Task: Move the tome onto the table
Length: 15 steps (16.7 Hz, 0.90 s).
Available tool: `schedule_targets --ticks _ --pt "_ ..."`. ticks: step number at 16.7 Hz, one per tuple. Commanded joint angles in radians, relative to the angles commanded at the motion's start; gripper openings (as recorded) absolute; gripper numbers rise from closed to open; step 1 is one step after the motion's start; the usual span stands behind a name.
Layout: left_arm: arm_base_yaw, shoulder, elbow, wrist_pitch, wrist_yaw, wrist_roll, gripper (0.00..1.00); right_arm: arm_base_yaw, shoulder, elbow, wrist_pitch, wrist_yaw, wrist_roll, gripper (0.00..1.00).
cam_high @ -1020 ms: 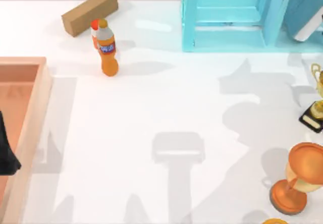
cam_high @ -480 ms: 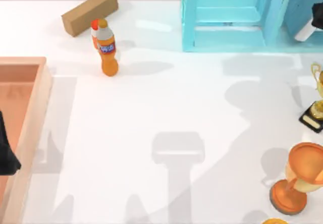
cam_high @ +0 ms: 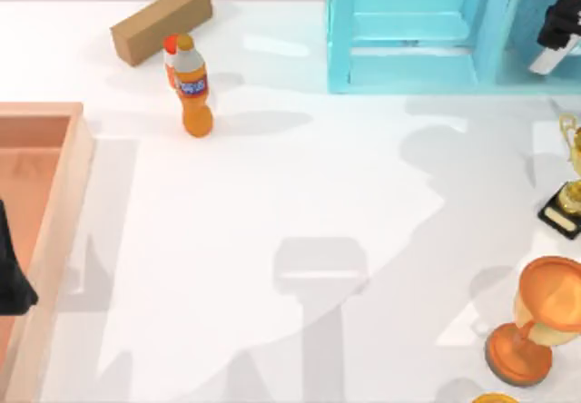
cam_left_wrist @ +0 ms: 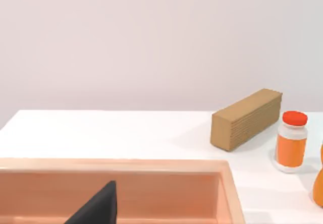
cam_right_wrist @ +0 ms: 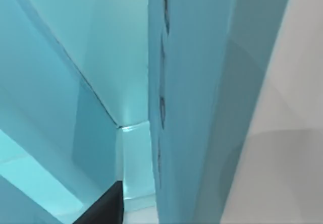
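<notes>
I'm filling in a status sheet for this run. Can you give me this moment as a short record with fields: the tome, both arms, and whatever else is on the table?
tome: at the right end of the cyan shelf, partly hidden; not on the table
right gripper: at the tome, by the shelf
left gripper: idle over the wooden tray, table's left
far left side: orange bottle, cardboard box
right edge: gold trophy, orange cup trophy
task state: not done
</notes>
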Motion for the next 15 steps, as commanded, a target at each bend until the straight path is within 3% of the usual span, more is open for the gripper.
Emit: schedule_targets --ticks 2,15 --pt "0.0 0.0 0.0 0.0 0.0 0.0 1.0 0.0 0.0 0.0 0.0 0.0 0.0 1.0" --pt "0.0 0.0 0.0 0.0 0.0 0.0 1.0 0.0 0.0 0.0 0.0 0.0 0.0 0.02"
